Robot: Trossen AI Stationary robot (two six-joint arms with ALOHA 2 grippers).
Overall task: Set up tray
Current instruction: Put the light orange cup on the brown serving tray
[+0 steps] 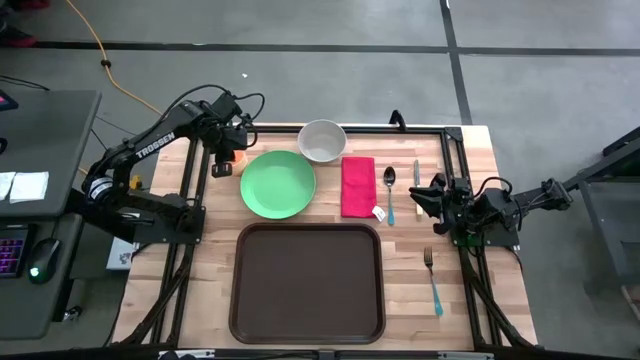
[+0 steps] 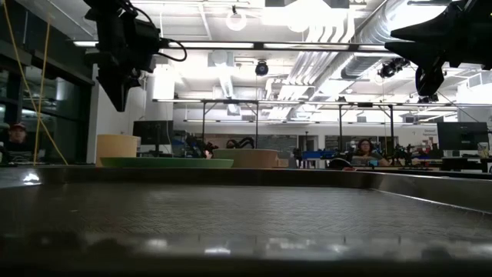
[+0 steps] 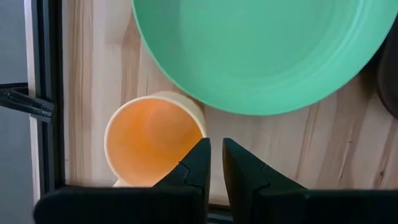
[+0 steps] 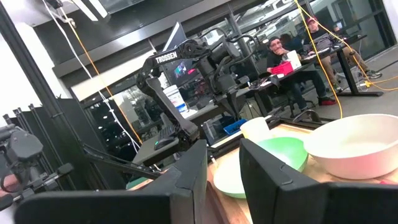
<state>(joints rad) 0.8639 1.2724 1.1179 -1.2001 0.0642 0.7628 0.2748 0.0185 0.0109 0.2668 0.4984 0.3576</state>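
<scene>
My left end effector hovers nearly closed, empty, above the orange plastic cup; the large dark brown plastic tray lies bare on the table.

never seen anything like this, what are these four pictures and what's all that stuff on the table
This is a two-armed robot at a wooden table. One picture looks straight down from above, one looks level across the table top, and two come from cameras on the arms' wrists.

On the table lie a brown tray, a green plate, a white bowl, a red napkin, a spoon, a knife, a fork and an orange cup.

The left gripper hangs above the cup, fingers slightly apart, holding nothing. The right gripper waits above the table near the knife, also holding nothing.
</scene>
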